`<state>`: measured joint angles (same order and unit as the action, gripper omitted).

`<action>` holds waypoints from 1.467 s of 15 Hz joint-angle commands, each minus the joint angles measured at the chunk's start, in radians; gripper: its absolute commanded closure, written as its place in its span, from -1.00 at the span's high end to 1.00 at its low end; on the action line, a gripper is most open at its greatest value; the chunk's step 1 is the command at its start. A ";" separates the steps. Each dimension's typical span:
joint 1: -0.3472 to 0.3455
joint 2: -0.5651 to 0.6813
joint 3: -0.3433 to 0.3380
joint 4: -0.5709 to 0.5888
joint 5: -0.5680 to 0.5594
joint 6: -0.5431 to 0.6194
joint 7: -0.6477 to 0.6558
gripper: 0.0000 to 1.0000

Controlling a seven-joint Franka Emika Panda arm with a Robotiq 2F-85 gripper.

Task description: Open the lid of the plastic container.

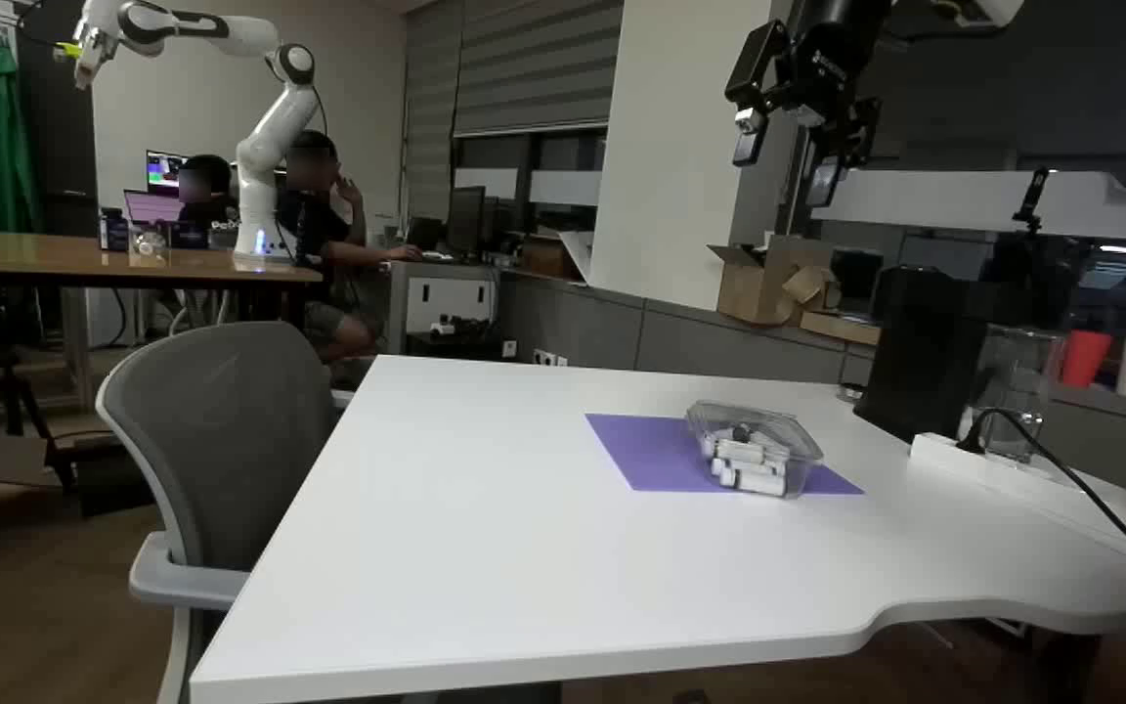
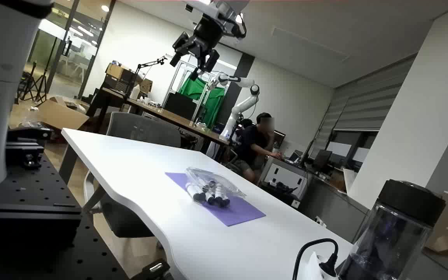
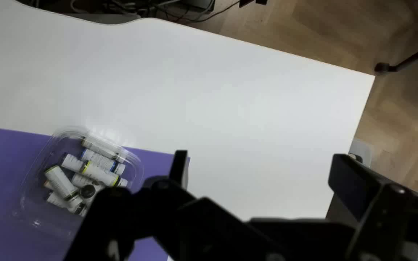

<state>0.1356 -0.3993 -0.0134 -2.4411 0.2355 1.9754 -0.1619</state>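
Observation:
The plastic container [image 1: 800,477] is a small, low, clear box with several white vials inside, resting on the purple mat [image 1: 656,460]. It also shows in an exterior view [image 2: 230,193] and at the lower left of the wrist view [image 3: 44,219]. The lid [image 2: 208,175] is thin clear plastic across the container's top; its edges are hard to make out, and I cannot tell how firmly it is seated. My gripper [image 1: 786,164] is high above the table, apart from the container. In the wrist view the gripper [image 3: 261,159] has its fingers wide apart with nothing between them.
The white table [image 1: 485,548] carries the mat. A black box-like device [image 1: 925,352], a clear bottle with a black cap [image 2: 391,233] and a white power strip [image 1: 1022,494] with a black cable stand along one side. A grey chair [image 1: 221,430] stands at another edge.

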 commanded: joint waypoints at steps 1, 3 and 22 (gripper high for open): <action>-0.013 0.001 0.011 0.002 0.004 -0.003 -0.004 1.00; -0.013 0.001 0.011 0.002 0.004 -0.003 -0.004 1.00; -0.292 0.676 -0.137 0.392 -0.023 0.542 -0.027 1.00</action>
<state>-0.1158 0.1213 -0.1515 -2.2137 0.1698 2.5329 -0.2160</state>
